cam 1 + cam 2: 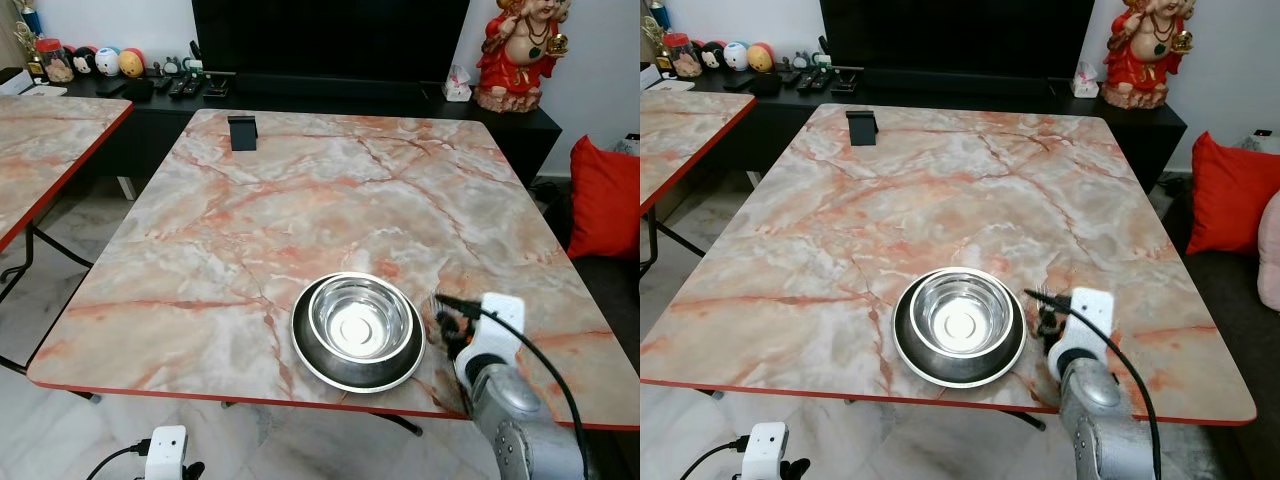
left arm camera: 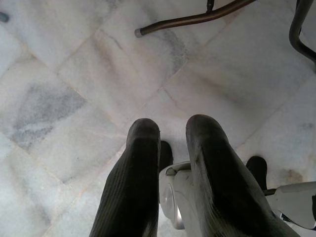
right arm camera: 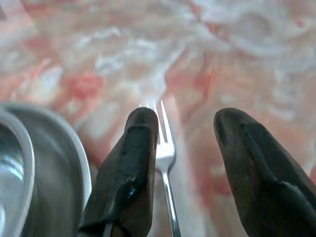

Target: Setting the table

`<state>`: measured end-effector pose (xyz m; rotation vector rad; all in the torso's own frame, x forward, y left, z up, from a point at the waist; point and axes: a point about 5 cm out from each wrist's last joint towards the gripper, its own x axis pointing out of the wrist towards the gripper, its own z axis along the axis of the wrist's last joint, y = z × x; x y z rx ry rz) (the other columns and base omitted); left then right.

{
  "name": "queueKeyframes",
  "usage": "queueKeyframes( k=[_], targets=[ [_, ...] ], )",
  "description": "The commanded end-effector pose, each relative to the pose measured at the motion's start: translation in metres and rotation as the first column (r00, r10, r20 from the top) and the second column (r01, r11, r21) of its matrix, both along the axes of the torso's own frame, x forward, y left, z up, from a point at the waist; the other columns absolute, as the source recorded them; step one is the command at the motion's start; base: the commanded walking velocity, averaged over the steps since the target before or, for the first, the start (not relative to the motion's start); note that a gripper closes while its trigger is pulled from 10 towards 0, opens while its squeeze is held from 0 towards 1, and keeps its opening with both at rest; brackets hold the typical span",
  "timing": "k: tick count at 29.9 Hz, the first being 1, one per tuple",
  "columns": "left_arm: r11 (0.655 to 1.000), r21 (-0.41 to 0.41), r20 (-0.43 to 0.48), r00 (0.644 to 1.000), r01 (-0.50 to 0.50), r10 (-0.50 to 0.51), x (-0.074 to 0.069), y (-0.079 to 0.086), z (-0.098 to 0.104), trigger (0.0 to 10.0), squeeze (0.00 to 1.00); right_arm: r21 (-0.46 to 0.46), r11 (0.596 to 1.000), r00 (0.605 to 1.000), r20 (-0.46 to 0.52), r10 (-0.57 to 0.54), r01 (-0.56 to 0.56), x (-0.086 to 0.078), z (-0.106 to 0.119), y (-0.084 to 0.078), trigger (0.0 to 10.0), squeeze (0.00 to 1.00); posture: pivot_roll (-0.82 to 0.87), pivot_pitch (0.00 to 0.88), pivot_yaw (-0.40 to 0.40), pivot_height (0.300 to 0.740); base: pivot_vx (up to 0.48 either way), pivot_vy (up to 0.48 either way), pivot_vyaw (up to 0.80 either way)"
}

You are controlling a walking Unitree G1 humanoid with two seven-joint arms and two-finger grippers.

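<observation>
Hovering just right of the bowl (image 1: 360, 320) and plate (image 1: 357, 361), the right gripper (image 3: 183, 123) stood with fingers spread, a fork (image 3: 164, 148) lying on the table (image 1: 300, 210) between them.

Silver right arm (image 1: 515, 425), white wrist block, black cable — ribbed black claw fingers (image 2: 131, 192)

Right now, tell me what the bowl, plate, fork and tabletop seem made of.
Bowl and plate: likely stainless steel, mirror-bright with reflections. Fork: polished metal, silvery tines. Tabletop: glossy marble-look surface, pink veining, red edge; possibly laminate.
</observation>
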<state>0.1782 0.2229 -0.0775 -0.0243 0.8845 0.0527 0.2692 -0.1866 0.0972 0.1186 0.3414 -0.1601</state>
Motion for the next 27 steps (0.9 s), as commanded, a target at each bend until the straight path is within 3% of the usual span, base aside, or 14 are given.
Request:
queueKeyframes(
  k=[1, 9, 13, 16, 17, 19, 24, 26, 27],
  targets=[
    [1.0, 0.011, -0.035, 0.999, 0.0, 0.0, -0.008, 0.005, -0.003, 10.0, 0.0, 0.001, 1.0, 0.999, 0.042, -0.018, 0.018, 0.001, 0.008, -0.004, 10.0, 0.0, -0.01, 0.0, -0.042, 0.74, 0.0, 0.0, 0.0],
    [1.0, 0.014, -0.047, 0.999, -0.008, 0.009, -0.013, 0.009, -0.004, 10.0, 0.0, -0.034, 0.999, 0.994, 0.1, -0.032, 0.036, 0.01, 0.021, -0.022, 10.0, 0.0, -0.02, 0.0, -0.04, 0.74, 0.0, 0.0, 0.0],
    [1.0, 0.015, -0.055, 0.998, -0.011, 0.012, -0.016, 0.011, -0.005, 10.0, 0.0, -0.064, 0.995, 0.985, 0.156, -0.069, 0.08, 0.023, 0.041, -0.044, 10.0, 0.0, -0.02, 0.0, -0.034, 0.74, 0.0, 0.0, 0.0],
    [1.0, 0.016, -0.057, 0.998, -0.011, 0.012, -0.017, 0.011, -0.005, 10.0, 0.0, -0.086, 0.991, 0.971, 0.226, -0.078, 0.1, 0.028, 0.056, -0.054, 10.0, 0.0, -0.02, 0.0, -0.034, 0.74, 0.0, 0.0, 0.0],
    [1.0, 0.018, -0.056, 0.998, -0.01, 0.011, -0.017, 0.012, -0.005, 10.0, 0.0, -0.118, 0.988, 0.948, 0.313, -0.063, 0.104, 0.03, 0.07, -0.061, 10.0, 0.0, -0.02, 0.0, -0.034, 0.74, 0.0, 0.0, 0.0],
    [1.0, 0.02, -0.054, 0.998, -0.012, 0.013, -0.017, 0.012, -0.005, 10.0, 0.0, -0.143, 0.985, 0.929, 0.369, -0.034, 0.093, 0.031, 0.078, -0.061, 10.0, 0.0, -0.02, 0.0, -0.033, 0.74, 0.0, 0.0, 0.0],
    [1.0, 0.023, -0.049, 0.999, -0.015, 0.016, -0.017, 0.012, -0.005, 10.0, 0.0, -0.109, 0.991, 0.898, 0.44, -0.022, 0.078, 0.029, 0.084, -0.056, 10.0, 0.0, -0.02, 0.0, -0.033, 0.74, 0.0, 0.0, 0.0],
    [1.0, 0.024, -0.044, 0.999, -0.014, 0.016, -0.016, 0.012, -0.005, 10.0, 0.0, -0.113, 0.992, 0.884, 0.468, -0.001, 0.061, 0.028, 0.086, -0.05, 10.0, 0.0, -0.02, 0.0, -0.032, 0.74, 0.0, 0.0, 0.0],
    [1.0, 0.023, -0.034, 0.999, -0.01, 0.011, -0.012, 0.008, -0.004, 10.0, 0.0, -0.115, 0.993, 0.862, 0.506, 0.041, 0.02, 0.026, 0.088, -0.038, 10.0, 0.0, -0.02, 0.0, -0.032, 0.74, 0.0, 0.0, 0.0]
  ],
)
